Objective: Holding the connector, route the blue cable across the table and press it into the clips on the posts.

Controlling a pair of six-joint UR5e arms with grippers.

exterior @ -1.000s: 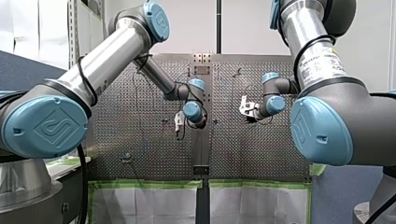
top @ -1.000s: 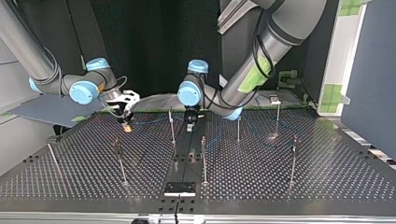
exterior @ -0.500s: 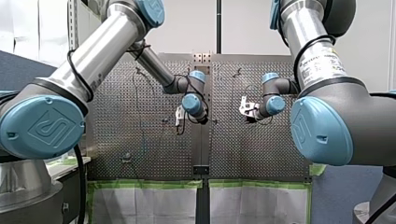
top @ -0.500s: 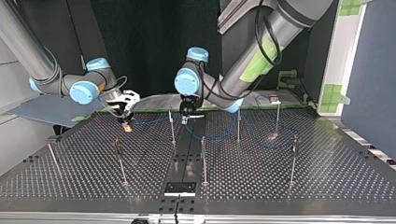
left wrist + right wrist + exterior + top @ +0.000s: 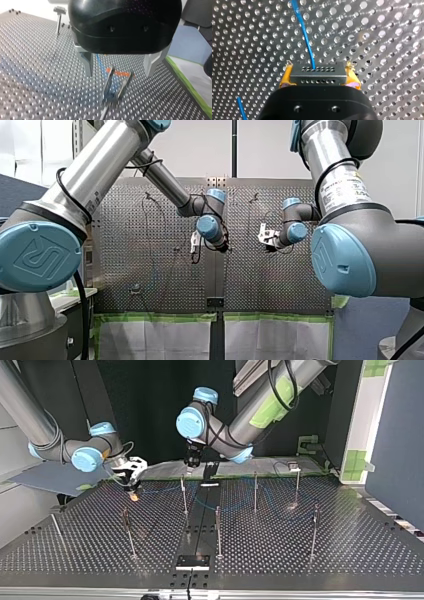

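In the top view, a black plate is lying at the middle of the near edge of the perforated table; just behind it a row of near posts is standing upright across the width, and a row of far posts is standing farther back.

Farther still, at the top view's far left, my right gripper is hanging low over the table; in the right wrist view its yellow pads are pressing on both ends of the grey connector, so it is closed on it; the blue cable is leaving the connector's far face and running away over the holes; in the top view it is lying in loose curves among the far posts, and I cannot tell whether any clip is holding it.

Farthest, near the middle of the far edge, my left gripper is hanging well above the table; its metal fingers are standing wide apart and holding nothing; below and between them the forked clip of a post is showing, apart from both fingers.
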